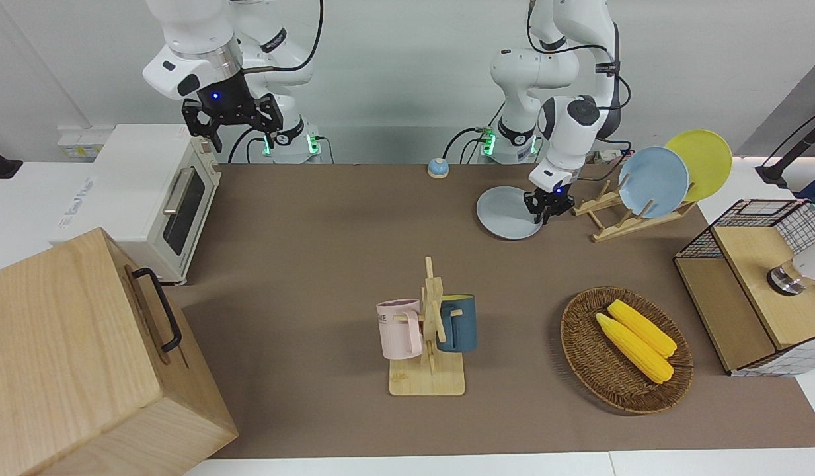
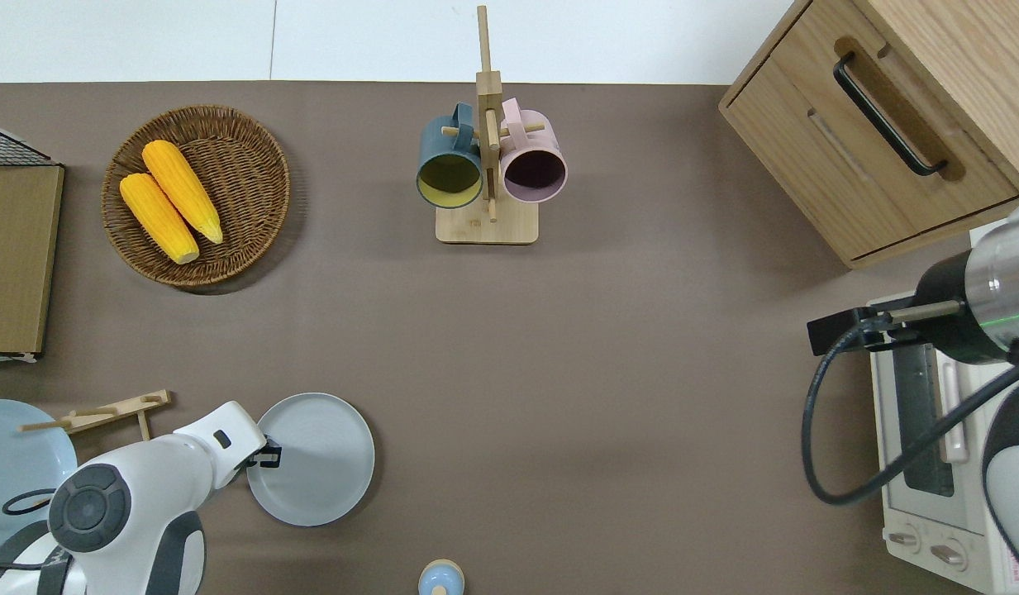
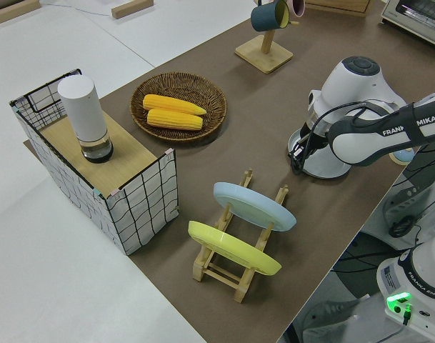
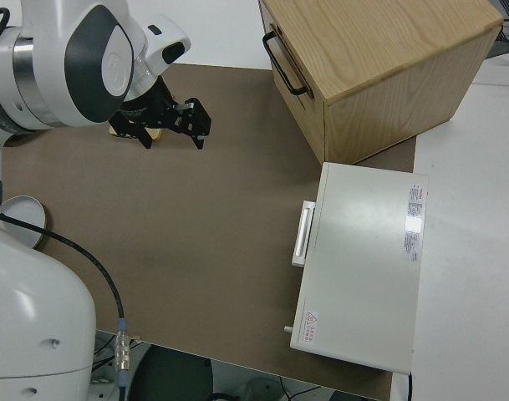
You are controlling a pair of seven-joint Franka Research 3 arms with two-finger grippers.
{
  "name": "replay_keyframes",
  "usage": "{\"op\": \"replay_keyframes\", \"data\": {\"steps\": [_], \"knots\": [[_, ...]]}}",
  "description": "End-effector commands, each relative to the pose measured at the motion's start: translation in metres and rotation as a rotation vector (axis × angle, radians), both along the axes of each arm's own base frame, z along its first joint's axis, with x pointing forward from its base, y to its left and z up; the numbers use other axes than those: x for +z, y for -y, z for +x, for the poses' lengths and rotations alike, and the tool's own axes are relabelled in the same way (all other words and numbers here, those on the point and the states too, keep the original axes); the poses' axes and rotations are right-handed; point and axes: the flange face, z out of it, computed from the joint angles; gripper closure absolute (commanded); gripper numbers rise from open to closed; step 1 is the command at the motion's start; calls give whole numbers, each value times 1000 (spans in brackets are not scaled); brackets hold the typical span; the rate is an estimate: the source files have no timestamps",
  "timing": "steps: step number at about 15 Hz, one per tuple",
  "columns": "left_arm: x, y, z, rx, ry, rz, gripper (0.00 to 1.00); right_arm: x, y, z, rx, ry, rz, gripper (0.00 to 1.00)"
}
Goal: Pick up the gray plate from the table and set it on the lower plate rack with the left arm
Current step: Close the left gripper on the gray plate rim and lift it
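The left claw point(image 1: 546, 210) hides part of the gray plate's point(image 2: 319, 463) rim — its finger contact too small to tell.

Robot lab mock kitchen: bare white walls, toaster oven point(image 1: 143, 198) (white), mug stand point(image 1: 428, 330), corn basket point(image 1: 625, 350).

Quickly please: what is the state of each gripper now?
Left gripper: closed on the rim of the round pale gray plate.
Right gripper: open, holding nothing; this arm is parked.

My right gripper point(image 4: 169, 122): fingers spread, hanging over the table point(image 4: 204, 242).
Toaster oven point(image 4: 363, 259): white, 1 handle.
Cabinet point(image 4: 379, 71): wooden, black handle.
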Motion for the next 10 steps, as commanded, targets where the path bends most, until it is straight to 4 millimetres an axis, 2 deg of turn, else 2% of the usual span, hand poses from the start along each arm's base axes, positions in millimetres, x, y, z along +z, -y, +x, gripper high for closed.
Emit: {"op": "replay_keyframes", "data": {"steps": [1,6,10], "knots": [[-9,4,-6,4,-6,-8,1000,3,1,-2,-3,-7,9,13],[-2,5,-6,1,-17,-7,1000,3,1,-2,-3,-7,9,11],[23,3,5,13,-55,-8,1000,3,1,-2,-2,-7,9,11]]}}
